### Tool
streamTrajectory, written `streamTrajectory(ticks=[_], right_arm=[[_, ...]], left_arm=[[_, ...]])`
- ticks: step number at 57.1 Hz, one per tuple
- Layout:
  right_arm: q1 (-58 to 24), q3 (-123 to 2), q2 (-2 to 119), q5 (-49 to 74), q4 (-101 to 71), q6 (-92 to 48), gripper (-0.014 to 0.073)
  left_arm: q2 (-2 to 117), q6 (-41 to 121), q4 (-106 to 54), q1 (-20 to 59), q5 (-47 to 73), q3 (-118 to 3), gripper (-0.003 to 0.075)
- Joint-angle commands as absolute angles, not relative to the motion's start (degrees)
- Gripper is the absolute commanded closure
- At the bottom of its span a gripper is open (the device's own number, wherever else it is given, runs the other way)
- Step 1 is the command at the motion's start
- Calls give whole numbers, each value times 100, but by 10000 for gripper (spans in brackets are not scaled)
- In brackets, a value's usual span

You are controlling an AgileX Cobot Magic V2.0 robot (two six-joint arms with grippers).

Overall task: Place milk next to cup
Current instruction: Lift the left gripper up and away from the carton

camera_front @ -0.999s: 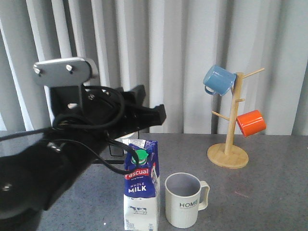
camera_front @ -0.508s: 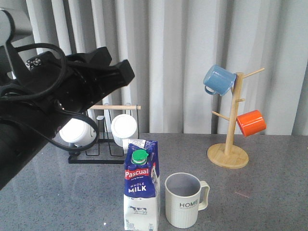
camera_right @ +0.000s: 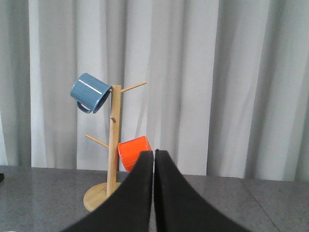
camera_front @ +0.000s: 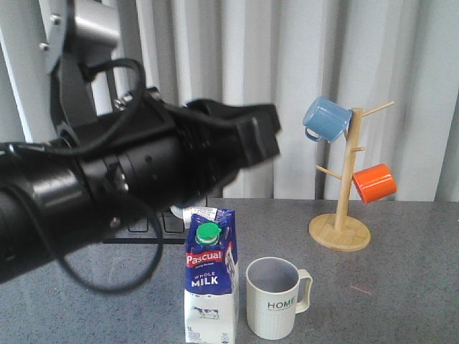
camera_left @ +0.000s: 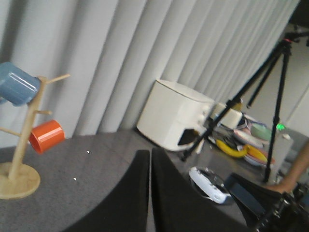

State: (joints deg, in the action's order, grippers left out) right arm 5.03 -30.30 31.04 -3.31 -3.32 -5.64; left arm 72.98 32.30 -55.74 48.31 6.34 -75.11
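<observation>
Milk [camera_front: 211,283] stands upright on the grey speckled tabletop [camera_front: 401,294] near the front edge, a tall carton with a dark blue upper half, a white base and a green round cap. The cup [camera_front: 275,297], a cream ribbed mug printed "HOME", sits just beside the carton on its right, handle turned away from it; a narrow gap seems to separate the two.

Farther back on the right stands a wooden mug tree [camera_front: 341,193] carrying a blue mug [camera_front: 325,119] high up and an orange mug [camera_front: 374,183] lower down. Pale pleated curtains [camera_front: 401,64] close off the whole back of the scene.

The left arm [camera_front: 107,193] fills the left half of the front view, raised above the table and well clear of the carton. Its gripper [camera_left: 150,193] shows in the left wrist view with both dark fingers pressed together, nothing between them. That view also takes in a white appliance [camera_left: 176,116] and a black tripod [camera_left: 260,92] off to the side.

The right gripper [camera_right: 154,193] is likewise closed and empty, fingers meeting along a thin seam, pointed toward the mug tree.
</observation>
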Motion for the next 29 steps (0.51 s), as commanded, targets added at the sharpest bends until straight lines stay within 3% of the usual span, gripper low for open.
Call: streamTrajectory(ticks=[1,17,29], right_arm=[[538,-3196,3116,-760,-279,-571,597],[538,-3196,3116,-760,-279,-571,597],[538,-3196,3116,-760,-279,-571,597]], left_arm=[[7059,2951,-5163,4878,843,-7679,727],[6584,53,-1073,4878,1485,-7667,727],[5681,-274,-702,4246,1227,-6727,727]])
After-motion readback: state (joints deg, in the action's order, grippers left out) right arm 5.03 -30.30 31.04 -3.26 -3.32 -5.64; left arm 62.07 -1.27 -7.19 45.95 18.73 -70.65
